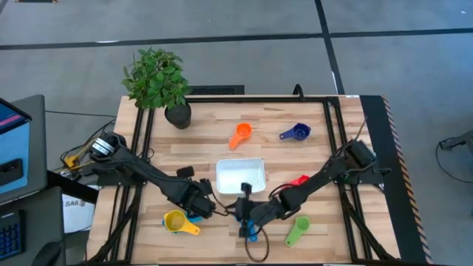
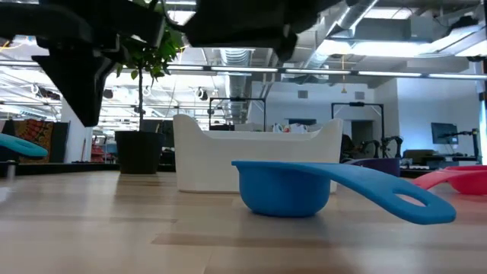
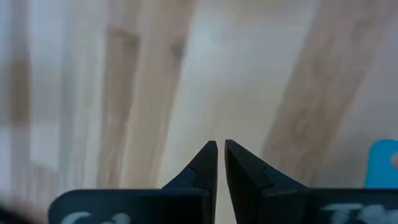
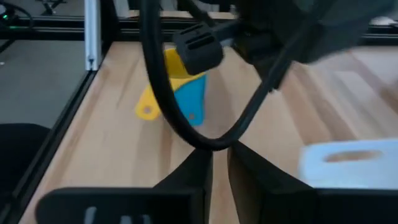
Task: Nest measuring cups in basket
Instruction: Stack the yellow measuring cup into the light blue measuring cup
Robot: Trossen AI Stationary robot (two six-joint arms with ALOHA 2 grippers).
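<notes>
Cups lie all over the wooden worktop (image 1: 310, 159). The left tool (image 3: 220, 155) has its fingers pressed together and holds nothing. Just beside it sit the yellow cup (image 1: 176, 220) and a light blue cup (image 1: 194, 217). The right tool (image 1: 247, 216) is well above a blue cup (image 2: 285, 189); its fingers are nearly together, but they do not pinch it. The white basket (image 1: 239, 176) is just beyond both tools. A red cup (image 1: 298, 180) and a green cup (image 1: 298, 228) lie beside the right arm. The orange cup (image 1: 240, 134) and dark blue cup (image 1: 295, 133) are far past the basket.
</notes>
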